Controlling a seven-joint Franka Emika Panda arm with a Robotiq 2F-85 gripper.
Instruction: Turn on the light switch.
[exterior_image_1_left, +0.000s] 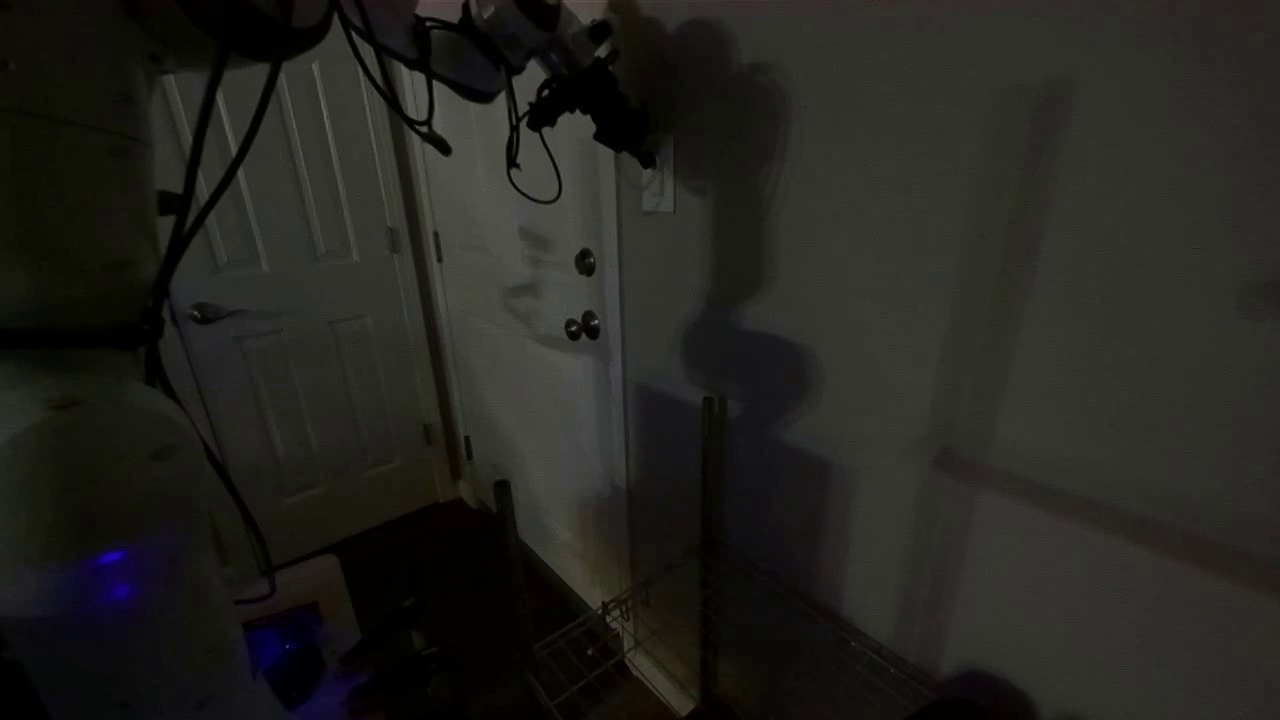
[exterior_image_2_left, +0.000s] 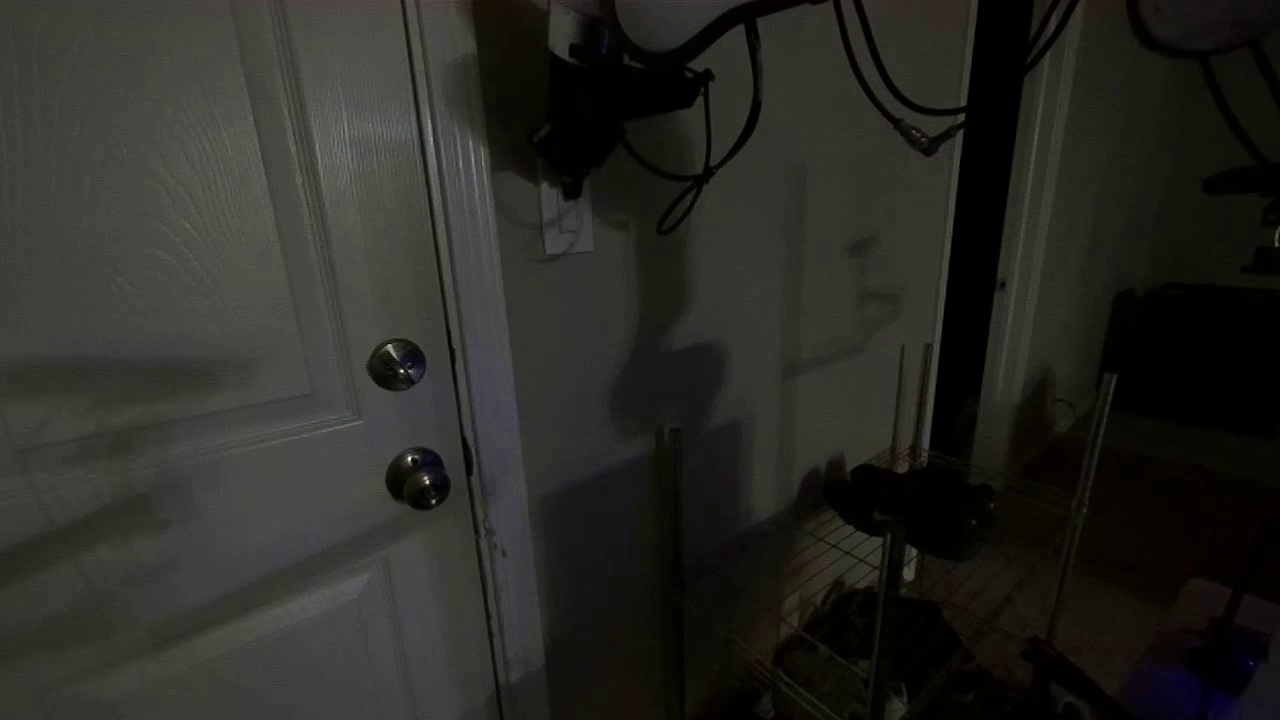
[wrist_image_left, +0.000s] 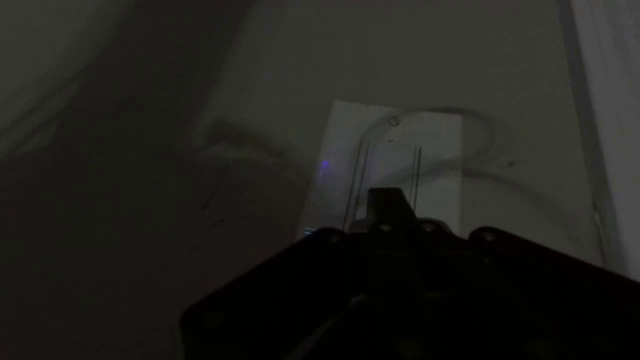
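Note:
The light switch is a small white upright plate on the wall, seen in both exterior views (exterior_image_1_left: 659, 195) (exterior_image_2_left: 555, 232). In the wrist view the plate (wrist_image_left: 440, 145) fills the middle, with a long raised strip between two lines and a screw at one end. My gripper (exterior_image_1_left: 645, 155) is dark and its fingers are together with nothing seen between them. It also shows in an exterior view (exterior_image_2_left: 572, 187) and in the wrist view (wrist_image_left: 387, 195). The fingertips are in front of the plate and cover part of its toggle. I cannot tell whether they touch it.
The room is dark. A white door with a round knob (exterior_image_2_left: 420, 480) and lock (exterior_image_2_left: 397, 364) stands beside the switch, with its frame (exterior_image_2_left: 480, 330) between. A wire rack with metal posts (exterior_image_1_left: 710, 540) stands below. Loose cables (exterior_image_2_left: 690, 190) hang from the arm.

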